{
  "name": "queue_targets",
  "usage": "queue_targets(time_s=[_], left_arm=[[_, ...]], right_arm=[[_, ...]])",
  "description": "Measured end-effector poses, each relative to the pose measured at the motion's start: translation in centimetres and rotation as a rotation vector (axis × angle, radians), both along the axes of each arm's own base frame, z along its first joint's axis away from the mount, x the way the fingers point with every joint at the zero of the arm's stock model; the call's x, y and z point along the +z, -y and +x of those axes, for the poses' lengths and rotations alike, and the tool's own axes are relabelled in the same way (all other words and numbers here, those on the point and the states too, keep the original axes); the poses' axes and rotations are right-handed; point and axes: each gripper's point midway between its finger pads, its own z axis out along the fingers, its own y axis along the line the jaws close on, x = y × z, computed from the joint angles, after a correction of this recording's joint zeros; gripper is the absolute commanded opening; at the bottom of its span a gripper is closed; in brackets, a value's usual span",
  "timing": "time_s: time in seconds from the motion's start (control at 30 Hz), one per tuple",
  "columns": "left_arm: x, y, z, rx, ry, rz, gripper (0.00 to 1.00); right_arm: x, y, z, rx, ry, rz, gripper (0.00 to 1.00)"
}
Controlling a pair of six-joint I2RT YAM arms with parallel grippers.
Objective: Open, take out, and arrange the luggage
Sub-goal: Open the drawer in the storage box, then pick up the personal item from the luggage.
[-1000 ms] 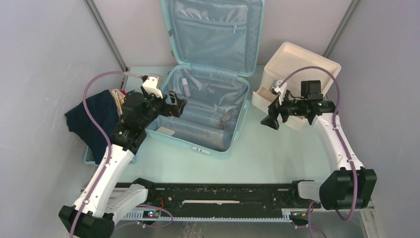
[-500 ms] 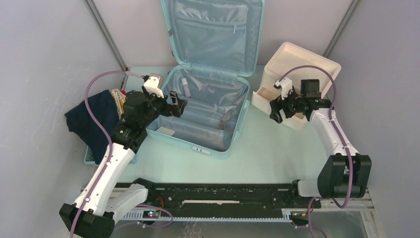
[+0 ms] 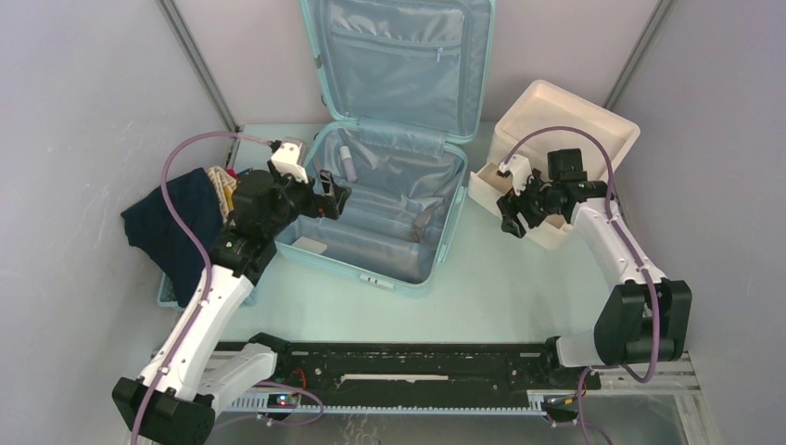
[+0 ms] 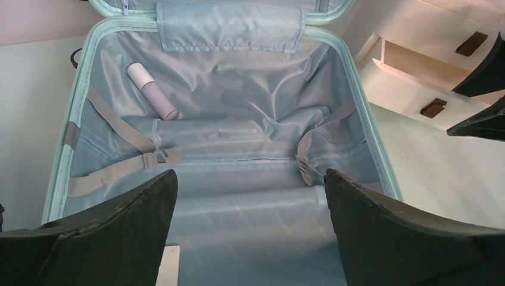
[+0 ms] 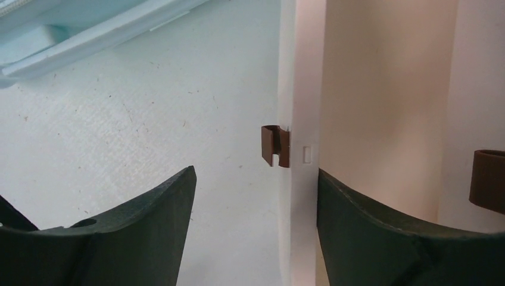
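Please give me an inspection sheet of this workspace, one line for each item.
Surface: pale green table, small specks.
Job's things: luggage open, lid upright; lilac bottle with a white cap lies inside; straps unbuckled.
Clutter: cream drawer box at right, one drawer pulled out; dark cloth over blue basket at left.
Grippers: left gripper open over the luggage; right gripper open around the drawer's front, at its brown tab.
Cables: purple cable loops above each arm; no snag seen.
Surroundings: grey walls; black rail at near edge.
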Motion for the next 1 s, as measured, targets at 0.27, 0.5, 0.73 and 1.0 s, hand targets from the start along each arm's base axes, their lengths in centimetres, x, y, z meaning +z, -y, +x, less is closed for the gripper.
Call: queue_targets(time_s=[0.27,0.5,0.73,1.0], left_arm=[[-3.0,0.8,1.6,-0.018,-0.085,0.026,0.95],[-9.7,1.5,4.9,0.046,-0.335,0.037,0.93],[-10.8,0.6,12.5,0.219,-0.393,0.069,0.77],[-15.2,-1.5,20.7,0.338,-0.474,0.1,0.64]], right_arm=[[3.5,-0.3,-1.2,0.005,0.087,0.033,0.88],[7.9,-2.0,-3.4,0.075,0.227,0.108,0.88],[6.8,-4.3,-4.7,0.155,0.199,0.114,0.88],[6.3,-4.0,-4.1,0.137,0.198,0.085,0.89]])
